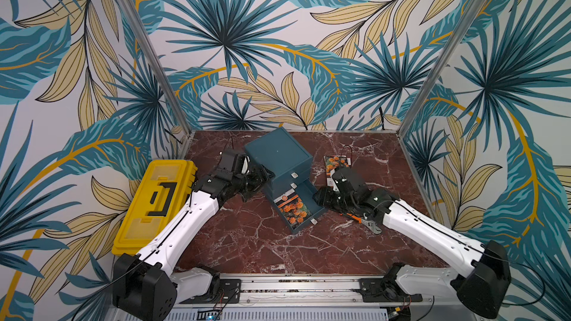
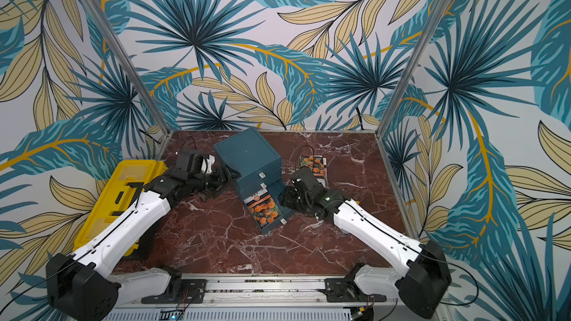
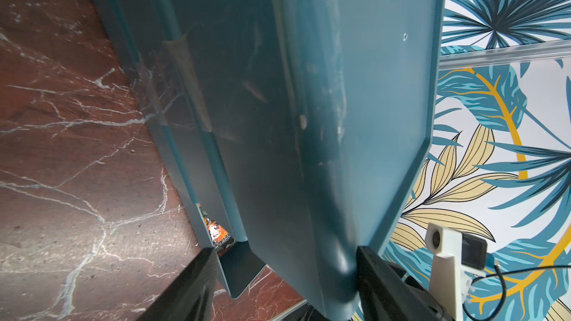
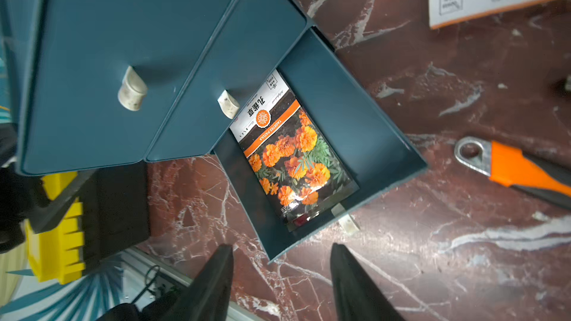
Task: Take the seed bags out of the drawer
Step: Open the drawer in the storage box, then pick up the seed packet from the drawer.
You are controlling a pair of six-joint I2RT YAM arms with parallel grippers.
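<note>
One seed bag (image 4: 293,155), marigolds, lies flat in the open bottom drawer (image 4: 364,125) of the blue cabinet (image 1: 278,152). Its long axis runs along the drawer's pull, out from the cabinet. Right pincer (image 4: 281,246) is half open and empty, just off the drawer's outer corner with the bag straight ahead, so it's likely the nearer arm. Left pincer (image 3: 284,250) is open at the cabinet's opposite side. A second seed bag (image 1: 336,162) is out on the tabletop (image 1: 247,242) beside the cabinet.

A closed yellow toolbox (image 1: 136,220) lies at the left edge of the red marble tabletop (image 1: 247,242), well apart from an orange-handled wrench (image 4: 519,171) lying flat.
</note>
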